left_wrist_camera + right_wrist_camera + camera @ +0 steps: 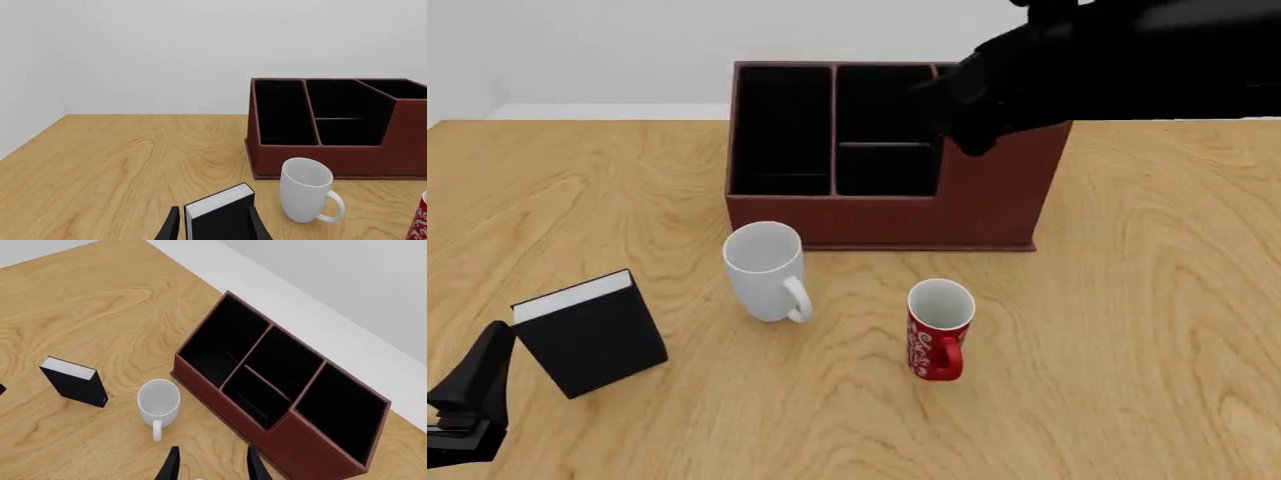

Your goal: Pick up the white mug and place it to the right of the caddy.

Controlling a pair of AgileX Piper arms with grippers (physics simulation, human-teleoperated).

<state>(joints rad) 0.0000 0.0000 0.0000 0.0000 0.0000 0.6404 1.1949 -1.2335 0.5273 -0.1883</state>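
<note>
Front view shows the white mug [765, 268] standing upright on the wooden desk [1148, 330], just in front of the caddy [881, 215] near its left front corner, close to it but not touching. Its loop handle points toward the arms' side of the desk. The caddy sits square at the back of the desk, its black-lined compartments open to the top, the taller section at its right end. A red mug [938, 328] with white patterning stands upright to the right of the white mug and a little nearer the arms, well in front of the caddy. A black book [593, 333] with white pages stands on the desk well to the left of the caddy's front, tilted at an angle.

The right arm hangs high over the caddy's right rear part, dark and blurred in the front view. In the right wrist view its right gripper [212, 467] has jaws spread apart with nothing between them, looking down on the caddy and white mug from above.

The left gripper [213, 227] is low beside the book, far left of the caddy. In the left wrist view its jaws stand apart on either side of the book; I cannot tell whether they touch it.
</note>
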